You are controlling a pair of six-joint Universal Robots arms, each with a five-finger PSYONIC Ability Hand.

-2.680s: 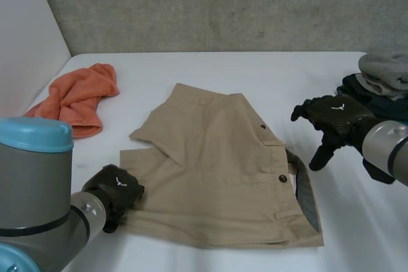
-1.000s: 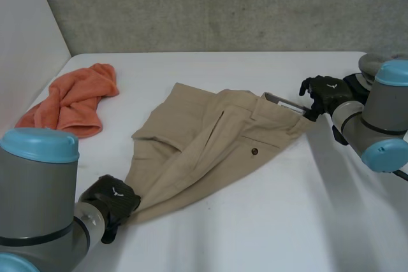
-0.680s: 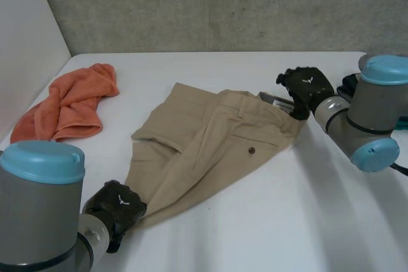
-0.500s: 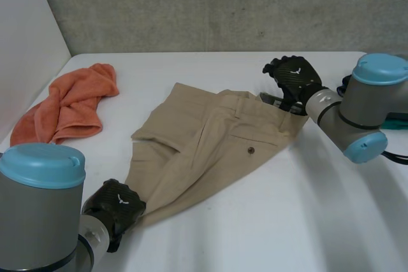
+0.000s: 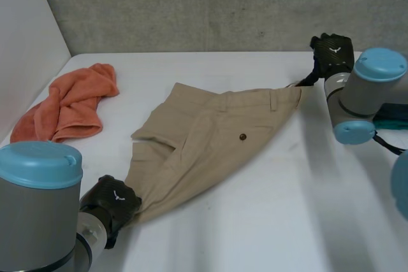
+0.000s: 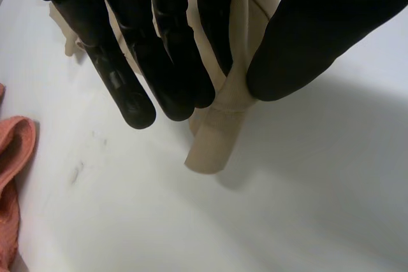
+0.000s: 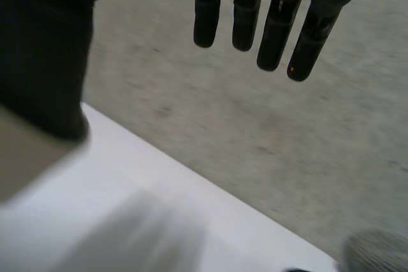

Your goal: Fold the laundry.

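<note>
We see a white tabletop running back to a grey, mottled concrete wall. On the left a plain white panel stands upright along the tabletop's edge and meets that wall in a corner. The light is soft and even.

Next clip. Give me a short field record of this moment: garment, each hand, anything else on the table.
garment: beige cotton shorts, stretched diagonally, partly lying on the white table
left hand: fingers and thumb pinch the shorts' near corner
right hand: raised at the far corner, thumb on the cloth, holding it taut
other: crumpled orange terry towel, apart from the shorts
fold: unfinished
</note>
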